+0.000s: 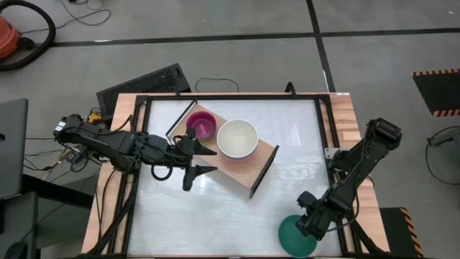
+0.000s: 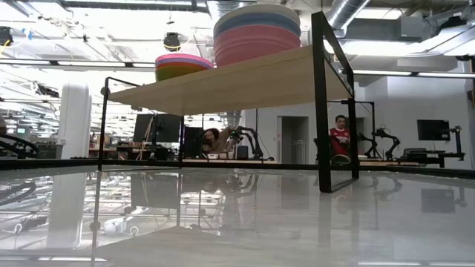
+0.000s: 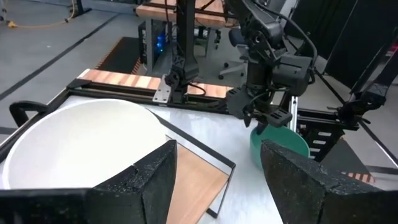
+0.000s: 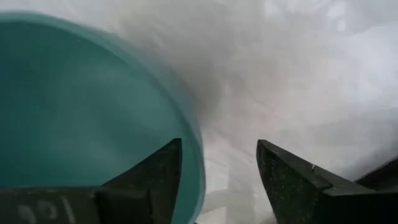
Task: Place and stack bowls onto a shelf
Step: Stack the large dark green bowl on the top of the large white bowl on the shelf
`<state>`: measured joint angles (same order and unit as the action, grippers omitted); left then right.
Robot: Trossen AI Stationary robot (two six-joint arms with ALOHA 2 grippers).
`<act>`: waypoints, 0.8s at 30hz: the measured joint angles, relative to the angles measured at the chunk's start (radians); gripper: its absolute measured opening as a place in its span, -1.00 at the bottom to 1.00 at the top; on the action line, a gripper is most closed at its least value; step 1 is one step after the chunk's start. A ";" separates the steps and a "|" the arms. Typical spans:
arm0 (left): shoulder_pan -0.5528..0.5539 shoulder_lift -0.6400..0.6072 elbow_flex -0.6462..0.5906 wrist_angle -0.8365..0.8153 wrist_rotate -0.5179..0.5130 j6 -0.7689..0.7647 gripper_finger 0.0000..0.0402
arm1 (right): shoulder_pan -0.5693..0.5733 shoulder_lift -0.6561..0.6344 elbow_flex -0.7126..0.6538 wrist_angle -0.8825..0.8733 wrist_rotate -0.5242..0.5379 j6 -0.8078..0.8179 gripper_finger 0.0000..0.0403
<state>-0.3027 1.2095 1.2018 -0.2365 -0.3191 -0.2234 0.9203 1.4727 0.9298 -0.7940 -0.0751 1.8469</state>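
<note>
Two stacks of bowls are sitting on the shelf (image 1: 237, 167): a magenta-topped stack (image 1: 200, 125) and, at its 3 o'clock, a cream-topped stack (image 1: 237, 139). One dark green bowl (image 1: 295, 236) is lying on the table (image 1: 215, 223) at 5 o'clock. The right gripper (image 4: 217, 180) is straddling the green bowl's rim with fingers parted, not yet clamping. The left gripper (image 1: 205, 160) is hanging half open beside the shelf, holding nothing.

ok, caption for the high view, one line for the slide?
Right gripper, open, at the dark green bowl near the table's front edge; left gripper open beside the shelf carrying two bowl stacks.
</note>
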 joint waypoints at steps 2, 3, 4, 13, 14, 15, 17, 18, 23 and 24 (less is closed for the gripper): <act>0.000 0.000 0.000 -0.004 0.000 0.003 0.07 | 0.000 0.000 -0.027 0.050 -0.023 0.008 0.04; 0.000 0.000 0.000 -0.004 0.000 0.007 0.07 | 0.000 0.000 -0.037 0.067 -0.033 0.016 -0.03; 0.000 0.000 0.000 -0.004 -0.001 0.012 0.07 | -0.001 0.001 -0.044 0.078 -0.040 0.027 -0.12; 0.000 0.000 0.000 -0.004 -0.010 0.078 0.07 | -0.055 0.001 -0.046 0.133 -0.146 0.084 -0.87; 0.000 0.000 0.000 -0.005 -0.010 0.090 0.07 | -0.064 0.000 -0.038 0.135 -0.162 0.076 -0.87; 0.000 0.000 0.000 -0.004 -0.010 0.103 0.07 | -0.071 -0.002 -0.024 0.132 -0.169 0.058 -0.87; 0.000 0.000 0.000 -0.001 -0.009 0.122 0.07 | -0.095 -0.019 0.019 0.129 -0.175 0.005 -0.87; 0.000 0.000 0.000 0.004 -0.006 0.125 0.07 | -0.110 -0.032 0.044 0.123 -0.178 -0.020 -0.87; 0.001 0.001 0.000 0.026 0.048 0.176 0.07 | -0.202 -0.104 0.220 0.001 -0.179 -0.155 -0.87; 0.001 0.001 0.000 0.026 0.056 0.205 0.07 | -0.223 -0.119 0.265 -0.033 -0.176 -0.186 -0.87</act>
<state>-0.3021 1.2102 1.2015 -0.2104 -0.2629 -0.0187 0.6970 1.3540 1.1944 -0.8267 -0.2511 1.6608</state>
